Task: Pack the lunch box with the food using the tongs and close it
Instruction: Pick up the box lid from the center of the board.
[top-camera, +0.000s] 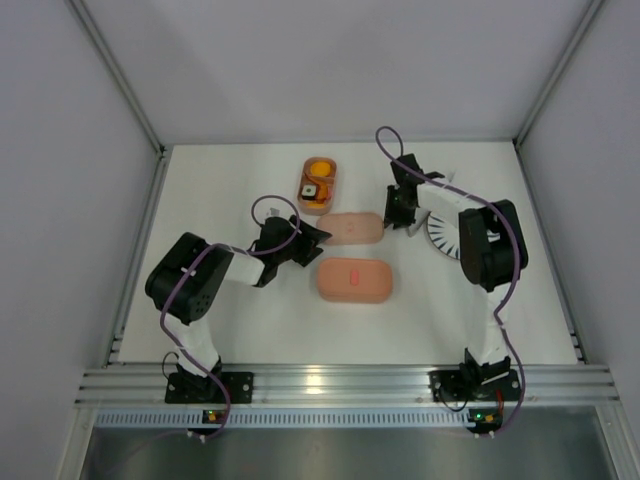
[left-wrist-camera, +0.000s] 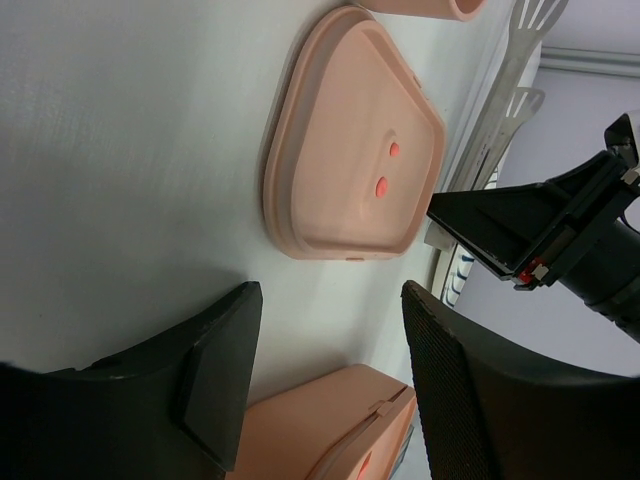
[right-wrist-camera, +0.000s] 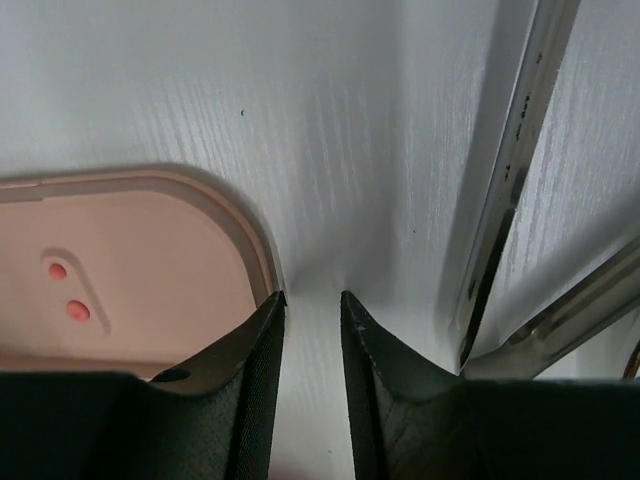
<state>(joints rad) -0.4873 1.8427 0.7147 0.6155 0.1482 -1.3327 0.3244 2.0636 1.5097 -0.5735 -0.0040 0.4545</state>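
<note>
Left arm reached low toward the tabletop centre; left gripper (left-wrist-camera: 330, 300) jaws well apart, empty, facing the lid (left-wrist-camera: 345, 160). Right arm bent down at the lid's right end; right gripper (right-wrist-camera: 312, 300) jaws slightly apart, gripping nothing. Tongs (right-wrist-camera: 515, 150) lay just right of it, by the plate (top-camera: 440, 232). Tray (top-camera: 303, 192) toward the far edge held an orange piece (top-camera: 320, 167) and a sushi roll (top-camera: 312, 189). Closed box (top-camera: 354, 281) sat nearer the near edge.

Overhead from behind, wrist views close, all sharing pink lid (top-camera: 352, 228)
</note>
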